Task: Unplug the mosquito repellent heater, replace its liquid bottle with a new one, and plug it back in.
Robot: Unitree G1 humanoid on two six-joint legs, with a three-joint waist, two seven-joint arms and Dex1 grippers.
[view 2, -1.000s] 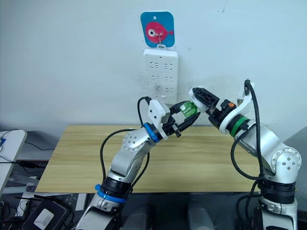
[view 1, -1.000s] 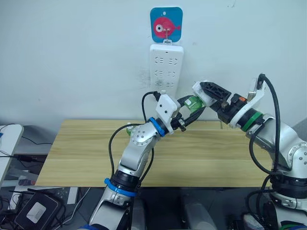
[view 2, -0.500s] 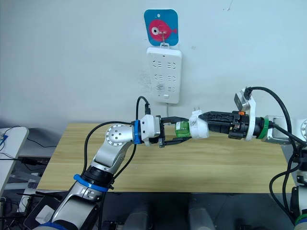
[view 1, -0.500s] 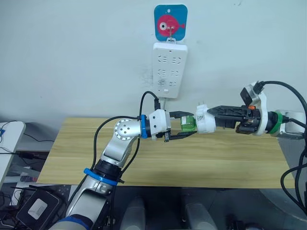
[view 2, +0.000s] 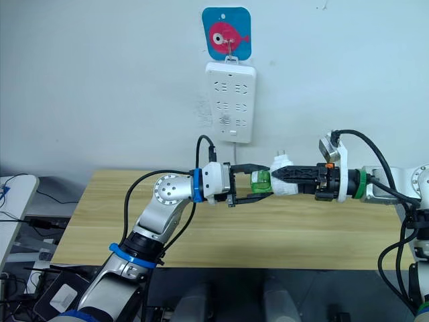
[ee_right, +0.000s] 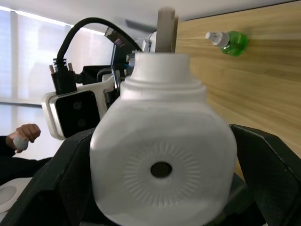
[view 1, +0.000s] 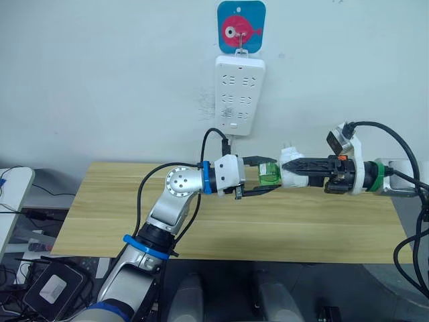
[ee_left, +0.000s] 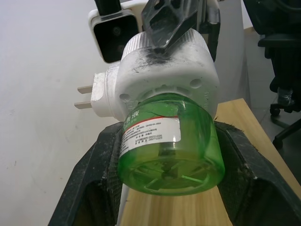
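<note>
Below the wall-hung power strip (view 1: pixel 240 96), over the wooden table (view 1: pixel 100 215): left gripper (view 1: pixel 265 182) clamping green liquid bottle (view 1: pixel 269 173), right gripper (view 1: pixel 295 172) clamping white mosquito repellent heater (view 1: pixel 290 170), joined.

White heater (ee_left: pixel 164 70), clear green bottle (ee_left: pixel 169 141), white label, pale wood table (view 1: pixel 100 221).

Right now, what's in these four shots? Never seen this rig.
A two-armed humanoid robot. Two pictures come from its head, looking down over a wooden table; the other two from cameras on each wrist. The left gripper clamps a green bottle, the right gripper a white heater that the bottle sits in, both held above the table. On the wall hangs a power strip. A second green bottle stands on the table.
</note>
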